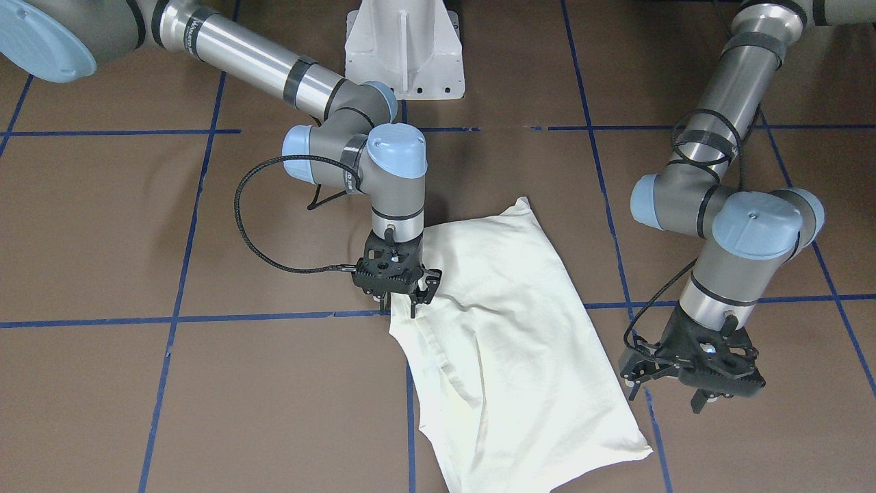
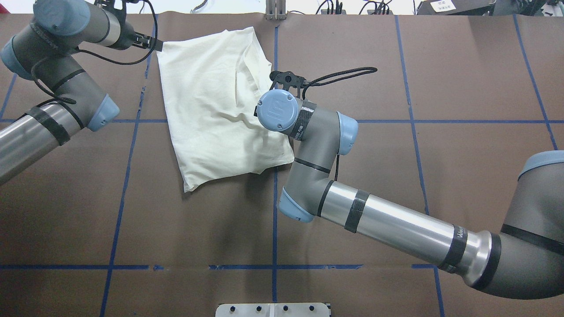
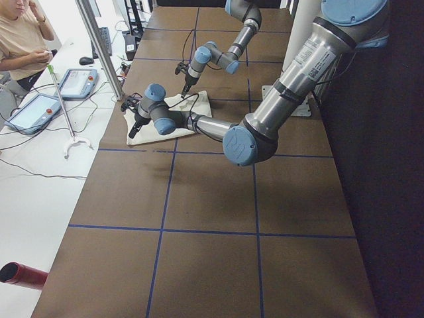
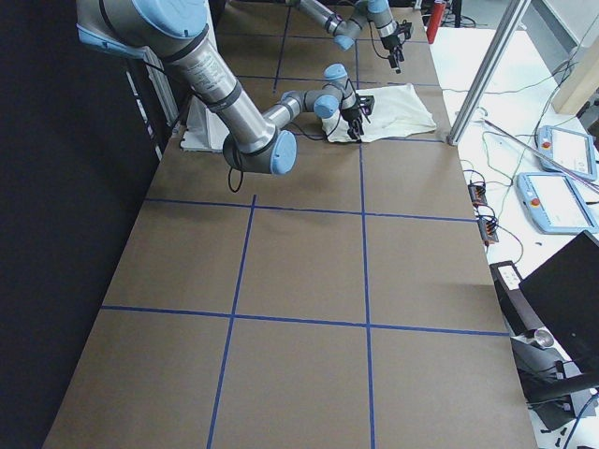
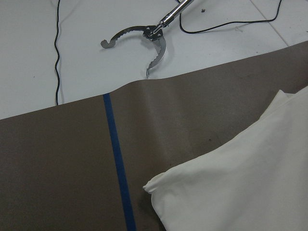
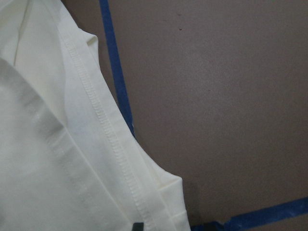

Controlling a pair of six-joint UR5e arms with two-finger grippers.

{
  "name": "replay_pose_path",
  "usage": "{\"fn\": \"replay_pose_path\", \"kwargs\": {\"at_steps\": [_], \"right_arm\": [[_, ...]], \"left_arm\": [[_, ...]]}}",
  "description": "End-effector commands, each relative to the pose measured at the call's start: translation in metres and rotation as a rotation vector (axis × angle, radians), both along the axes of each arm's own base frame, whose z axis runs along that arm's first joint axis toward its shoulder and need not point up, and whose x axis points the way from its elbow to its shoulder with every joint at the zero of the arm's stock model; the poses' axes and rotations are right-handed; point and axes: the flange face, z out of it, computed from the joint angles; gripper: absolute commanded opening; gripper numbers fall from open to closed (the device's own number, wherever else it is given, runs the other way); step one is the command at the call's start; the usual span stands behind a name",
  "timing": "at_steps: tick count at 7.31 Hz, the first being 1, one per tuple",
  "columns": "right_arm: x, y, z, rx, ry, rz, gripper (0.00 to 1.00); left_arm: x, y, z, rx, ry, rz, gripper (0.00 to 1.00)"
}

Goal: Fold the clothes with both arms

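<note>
Lying on the blue-taped brown table [image 2: 462, 66], cream shirt [image 2: 211, 97]; white surface [image 5: 29, 57] beyond.

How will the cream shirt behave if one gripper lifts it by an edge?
Probably floppy: the T-shirt lies in soft creases and folded layers, so it would likely drape and sag from a single pinch. Likely light, being thin cloth. Pushed, it would probably bunch on the brown table cover rather than slide whole.

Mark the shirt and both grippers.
shirt [image 1: 506, 329], front-facing view, middle of the cloth.
right gripper [image 1: 404, 308], front-facing view, between its fingertips, at the shirt's edge.
left gripper [image 1: 667, 398], front-facing view, between its fingertips, beside the shirt.
</note>
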Motion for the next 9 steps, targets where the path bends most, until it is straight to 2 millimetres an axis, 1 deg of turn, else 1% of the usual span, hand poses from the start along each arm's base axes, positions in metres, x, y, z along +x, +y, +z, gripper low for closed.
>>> {"fn": "replay_pose_path", "kwargs": {"at_steps": [1, 2, 3, 5, 6, 7, 8, 9], "right_arm": [[-0.001, 0.001, 0.000, -0.001, 0.001, -0.001, 0.41], [-0.001, 0.001, 0.000, -0.001, 0.001, -0.001, 0.12], [-0.001, 0.001, -0.003, 0.001, -0.002, -0.001, 0.00], [0.001, 0.000, -0.009, 0.002, -0.014, 0.005, 0.00], [0.005, 0.002, -0.012, 0.002, -0.023, 0.003, 0.00], [0.021, 0.012, 0.001, 0.008, -0.036, 0.001, 0.00], [0.048, 0.031, 0.022, 0.020, -0.055, 0.000, 0.00], [0.070, 0.058, 0.041, 0.027, -0.070, -0.014, 0.00]], "left_arm": [[0.000, 0.000, -0.001, 0.005, 0.002, 0.001, 1.00], [0.000, 0.000, 0.000, 0.004, 0.003, 0.000, 1.00], [-0.001, 0.000, 0.000, 0.004, 0.003, -0.002, 1.00], [-0.001, 0.001, 0.004, 0.000, 0.001, 0.000, 1.00], [-0.001, 0.001, 0.003, 0.002, 0.002, 0.000, 1.00], [-0.001, 0.001, 0.002, 0.006, 0.006, -0.001, 1.00], [-0.001, 0.001, 0.002, 0.008, 0.006, 0.000, 1.00], [0.000, 0.002, 0.002, 0.008, 0.006, 0.001, 1.00]]}}
